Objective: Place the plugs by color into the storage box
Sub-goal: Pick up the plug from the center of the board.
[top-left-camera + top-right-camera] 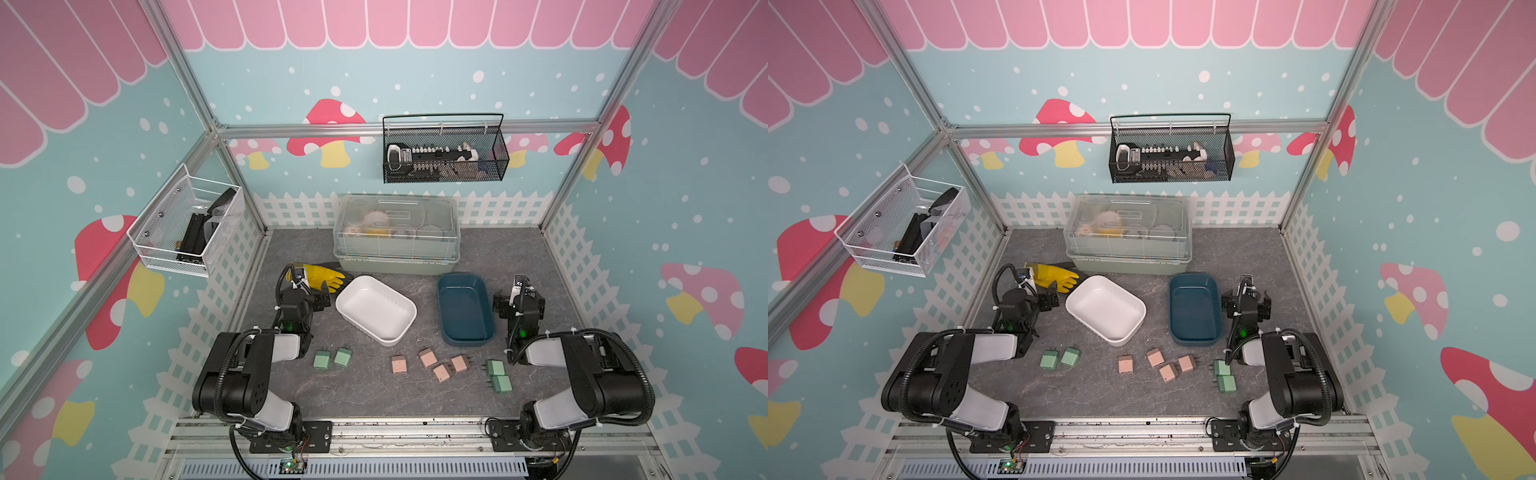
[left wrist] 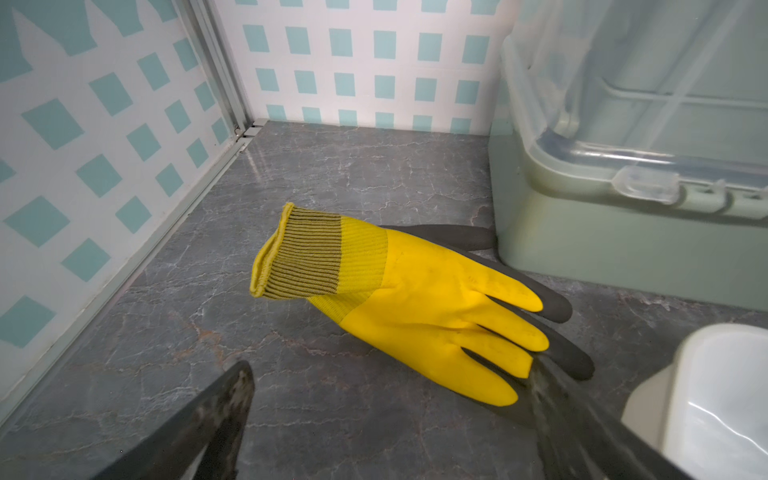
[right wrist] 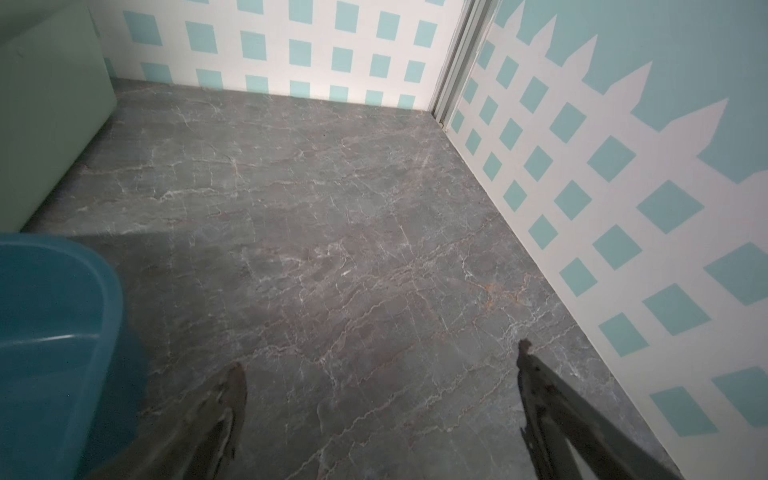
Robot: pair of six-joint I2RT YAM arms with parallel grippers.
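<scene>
In both top views the white storage box (image 1: 376, 309) (image 1: 1105, 309) and the dark teal storage box (image 1: 465, 309) (image 1: 1195, 309) sit empty, side by side, mid-table. The plugs lie in front of them: two mint green (image 1: 322, 359) (image 1: 343, 356) at the left, several salmon pink (image 1: 427, 357) in the middle, two green (image 1: 495, 368) (image 1: 502, 384) at the right. My left gripper (image 1: 311, 291) (image 2: 392, 365) is open beside the white box (image 2: 706, 395), holding nothing. My right gripper (image 1: 519, 293) (image 3: 381, 356) is open over bare table beside the teal box (image 3: 50, 332).
A yellow and black glove (image 1: 320, 276) (image 2: 415, 291) lies just ahead of my left gripper. A large lidded translucent box (image 1: 397, 235) stands behind the tubs. A black wire basket (image 1: 444, 149) and a white mesh basket (image 1: 187, 226) hang on the walls.
</scene>
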